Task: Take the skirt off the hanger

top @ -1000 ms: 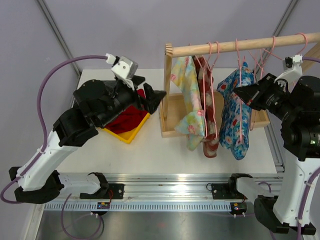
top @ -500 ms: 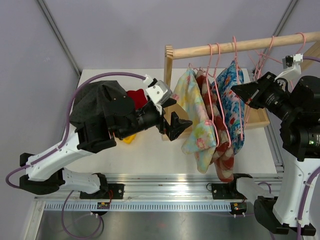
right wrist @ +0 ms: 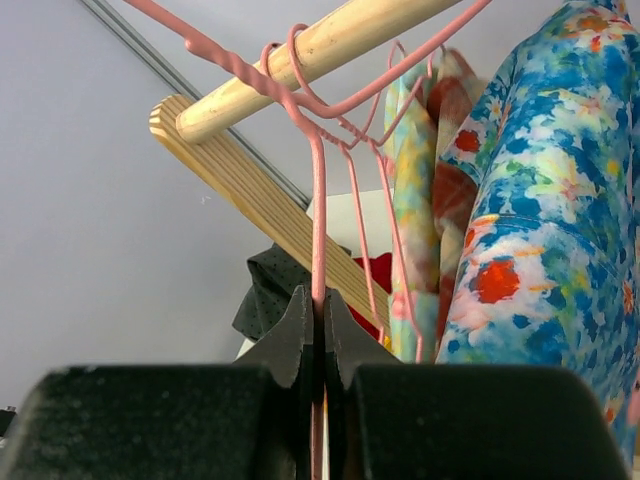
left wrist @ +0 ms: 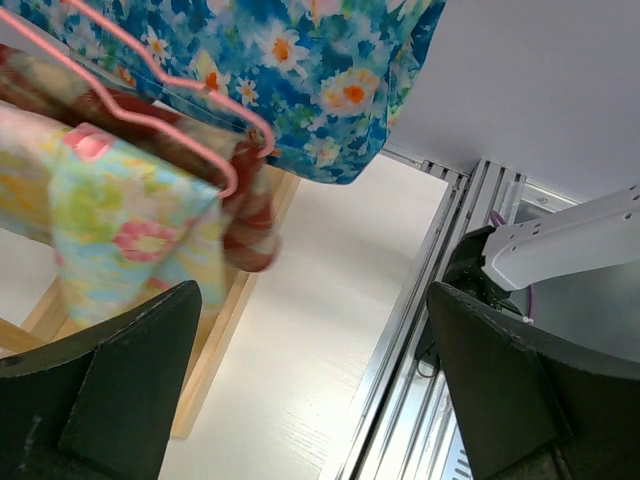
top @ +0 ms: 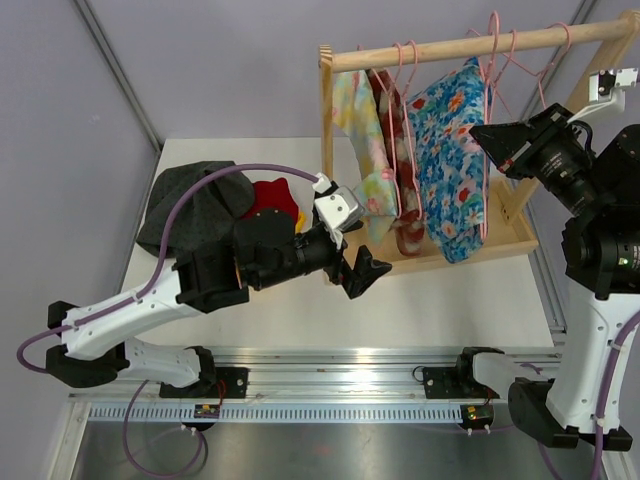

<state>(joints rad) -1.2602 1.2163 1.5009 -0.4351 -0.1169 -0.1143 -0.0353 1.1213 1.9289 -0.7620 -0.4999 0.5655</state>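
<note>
Three garments hang side by side from the wooden rod (top: 460,42) of a small wooden rack (top: 500,240) standing toward the bench's (top: 300,310) far right corner. A pale floral piece (top: 362,150) is on the left, a red checked one (top: 400,170) is in the middle, and the blue floral skirt (top: 448,160) is on the right. The skirt is on the rack, draped from thin pink wire hooked over the rod.

The right gripper (top: 490,135) reaches in from the bench's right edge, just beside the skirt's upper right side. In its wrist view the fingers (right wrist: 292,335) are pressed together on a pink hanger (right wrist: 317,200), whose wire runs straight up from between them to the rod. Several pink hooks crowd there, so I cannot tell for certain that this one carries the skirt.

The left gripper (top: 362,272) hovers high above the bench, in front of the lower part of the pale piece. Its jaws are spread wide with nothing between them. Its wrist view looks across and down past both fingers (left wrist: 130,380) at the three hems.

A dark grey cloth (top: 185,200) and a red cloth (top: 272,198) lie toward the bench's far left corner, partly behind the left arm.
</note>
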